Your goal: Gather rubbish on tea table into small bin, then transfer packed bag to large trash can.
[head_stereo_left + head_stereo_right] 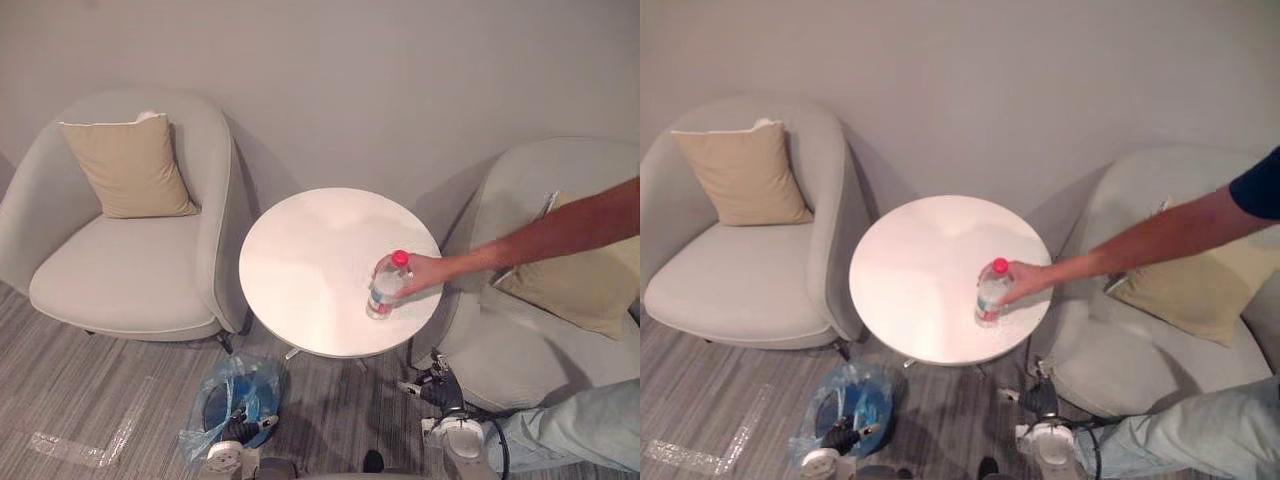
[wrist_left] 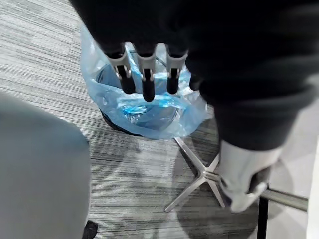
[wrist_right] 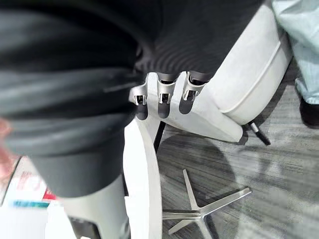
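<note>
One bottle (image 1: 385,288) stood on the worktop (image 1: 300,250), upright with its red cap on top, close to the right front edge. A person's hand (image 1: 425,273) reached in from the right side and was wrapped round it, so it was not free for me to take.

My right hand (image 3: 163,99) hung low beneath that same right front edge, beside the front of the right armchair (image 1: 540,370), with its fingers loosely straight and nothing in them. My left hand (image 2: 145,82) hung low too, off the left front edge, fingers straight and empty, pointing down at the small bin (image 1: 238,395) with its blue bag, which sat on the floor just below them.

The bottle lay above and ahead of my right hand, and well across the worktop from my left, so I judged the right to be the nearer one for the pick. With the bottle's long axis vertical, a grasp from the side around its body looked the natural approach, once the person's hand had let go. The bin lay to the left of the bottle, down by the worktop's base.
</note>
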